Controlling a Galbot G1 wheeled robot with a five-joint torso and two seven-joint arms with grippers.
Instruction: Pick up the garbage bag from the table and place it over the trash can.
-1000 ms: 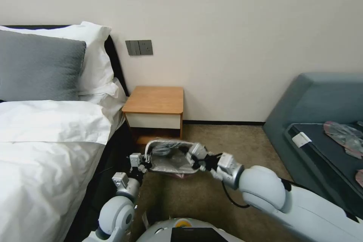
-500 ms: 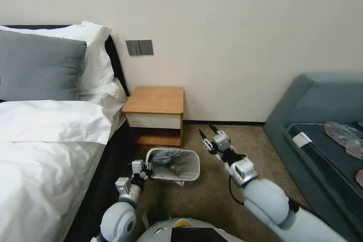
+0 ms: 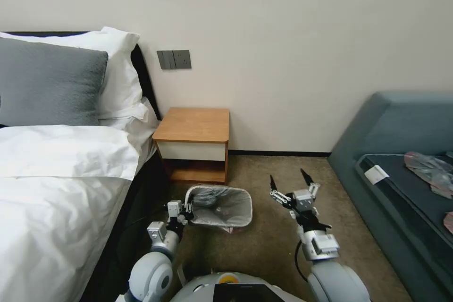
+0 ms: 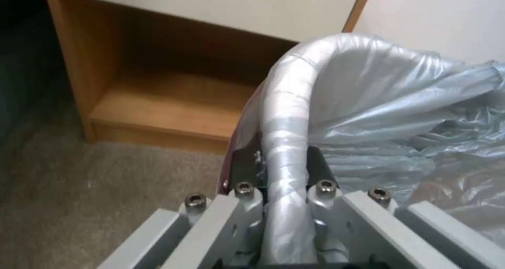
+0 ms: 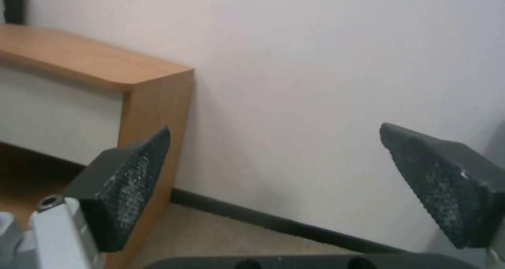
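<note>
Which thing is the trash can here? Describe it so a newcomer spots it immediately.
Find the wooden table against the wall beside the bed. Above the carpet just before it hangs the trash can, lined with a wrinkly grey bag, its rim pinched by the left gripper.

Bed [image 3: 52, 188] occupies left of frame, white linen, made. Grey pillow [image 3: 49, 82] stands upright at upper left, white pillow [image 3: 120, 73] behind it. Dark wall switches [image 3: 173, 59] left of centre, upper half. Blue-grey sofa [image 3: 396, 122] at right edge, crumpled plastic pieces [image 3: 429, 166] lying on its seat. Brown carpet [image 3: 264, 240] across lower centre.
</note>
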